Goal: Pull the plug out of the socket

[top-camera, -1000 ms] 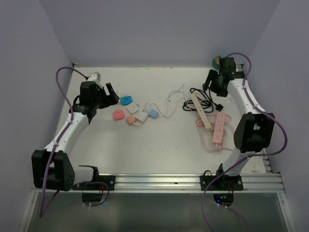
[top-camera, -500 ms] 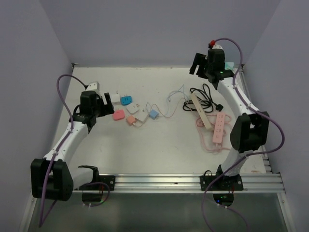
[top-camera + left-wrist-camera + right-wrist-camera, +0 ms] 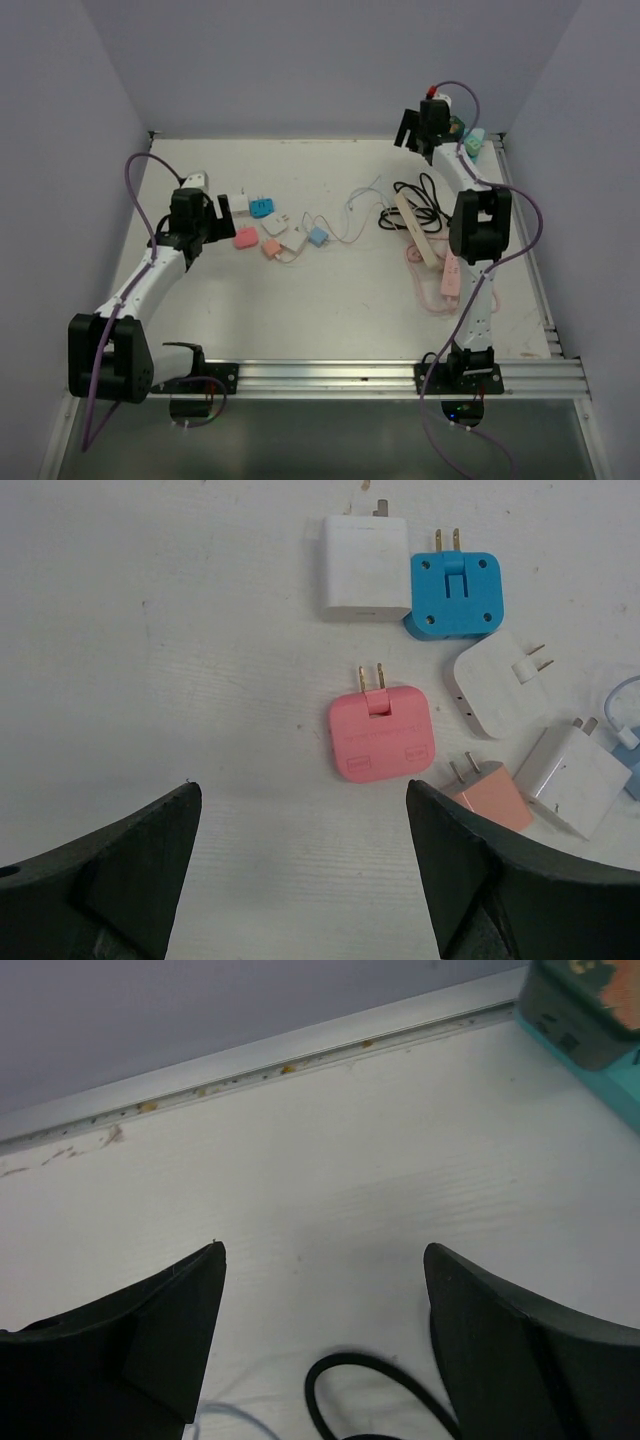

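Note:
A beige power strip [image 3: 418, 230] and a pink power strip [image 3: 451, 272] lie at the right, with a coiled black cable [image 3: 418, 196] across the beige strip's far end. I cannot tell whether a plug is seated in it. My right gripper [image 3: 412, 135] is open and empty near the back wall, beyond the cable; in the right wrist view it [image 3: 323, 1250] hovers over bare table with a cable loop [image 3: 340, 1370] below. My left gripper [image 3: 222, 210] is open and empty, just left of a pink adapter [image 3: 381, 735].
Loose adapters lie by the left gripper: blue [image 3: 455, 593], white [image 3: 365, 565], another white [image 3: 497, 683], orange [image 3: 492, 795]. A teal block [image 3: 585, 1010] sits in the back right corner. The right arm's elbow [image 3: 480, 225] hangs over the strips. Thin white wires [image 3: 355, 210] run mid-table.
The right arm has swung back, carrying its gripper left to the back wall and its elbow over the strips. The left gripper has drawn back slightly from the adapters.

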### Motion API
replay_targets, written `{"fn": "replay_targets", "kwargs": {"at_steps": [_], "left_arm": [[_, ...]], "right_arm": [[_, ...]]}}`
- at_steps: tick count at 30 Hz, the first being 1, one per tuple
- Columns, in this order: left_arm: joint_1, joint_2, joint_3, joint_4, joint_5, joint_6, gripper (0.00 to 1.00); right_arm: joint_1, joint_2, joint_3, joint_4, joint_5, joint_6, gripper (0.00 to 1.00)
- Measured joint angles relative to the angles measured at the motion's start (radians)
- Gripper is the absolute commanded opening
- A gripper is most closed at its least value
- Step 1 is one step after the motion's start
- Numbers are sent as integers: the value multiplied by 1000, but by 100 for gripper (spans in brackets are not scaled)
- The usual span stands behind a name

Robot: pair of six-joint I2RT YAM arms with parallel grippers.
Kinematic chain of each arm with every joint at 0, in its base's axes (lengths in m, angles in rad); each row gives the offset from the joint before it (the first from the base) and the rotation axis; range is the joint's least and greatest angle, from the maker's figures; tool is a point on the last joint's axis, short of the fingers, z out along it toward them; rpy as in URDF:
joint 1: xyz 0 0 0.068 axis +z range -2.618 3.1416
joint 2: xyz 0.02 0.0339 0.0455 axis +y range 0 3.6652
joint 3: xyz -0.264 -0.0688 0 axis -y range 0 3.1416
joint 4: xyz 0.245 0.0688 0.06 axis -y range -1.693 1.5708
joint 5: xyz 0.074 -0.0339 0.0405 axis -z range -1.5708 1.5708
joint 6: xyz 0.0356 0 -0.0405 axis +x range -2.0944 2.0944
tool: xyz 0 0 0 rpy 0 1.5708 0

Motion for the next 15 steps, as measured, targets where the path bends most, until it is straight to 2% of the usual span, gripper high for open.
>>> {"fn": "replay_targets", "kwargs": {"at_steps": [7, 15], "left_arm": [[2, 22, 0, 0, -12, 10, 87], [11, 47, 0, 0, -18, 11, 86]], "right_arm": [[-124, 42, 51, 38, 103, -84, 85], [-144, 109, 92, 144, 230, -169, 85]]}}
